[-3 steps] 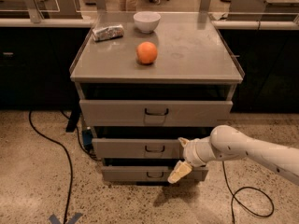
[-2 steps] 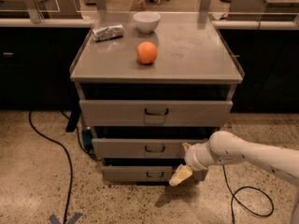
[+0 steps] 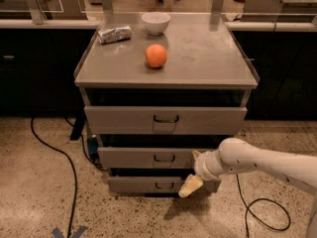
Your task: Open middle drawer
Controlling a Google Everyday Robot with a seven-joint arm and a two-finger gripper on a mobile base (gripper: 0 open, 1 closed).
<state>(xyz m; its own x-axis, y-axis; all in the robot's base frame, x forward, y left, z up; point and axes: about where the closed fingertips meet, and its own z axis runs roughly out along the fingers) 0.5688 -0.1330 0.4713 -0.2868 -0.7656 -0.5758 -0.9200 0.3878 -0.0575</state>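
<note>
The grey metal cabinet (image 3: 166,58) has three drawer fronts. The middle drawer (image 3: 133,158) is the mid-sized front, with a small dark loop handle (image 3: 163,158). It sits slightly out from the cabinet body, as do the other two fronts. My gripper (image 3: 192,182), on a white arm coming in from the right, is at the right end of the middle drawer front. It hangs down over the right part of the smallest, lowest drawer (image 3: 143,185). It is well to the right of the middle handle and not on it.
On the cabinet top lie an orange (image 3: 156,56), a white bowl (image 3: 155,23) and a foil packet (image 3: 115,33). The tall top drawer (image 3: 124,120) is above the middle one. Black cables (image 3: 54,155) run over the speckled floor at the left and right (image 3: 267,217). Dark counters stand behind.
My gripper has dropped slightly lower and the arm has shifted a little. The drawer fronts have not visibly moved.
</note>
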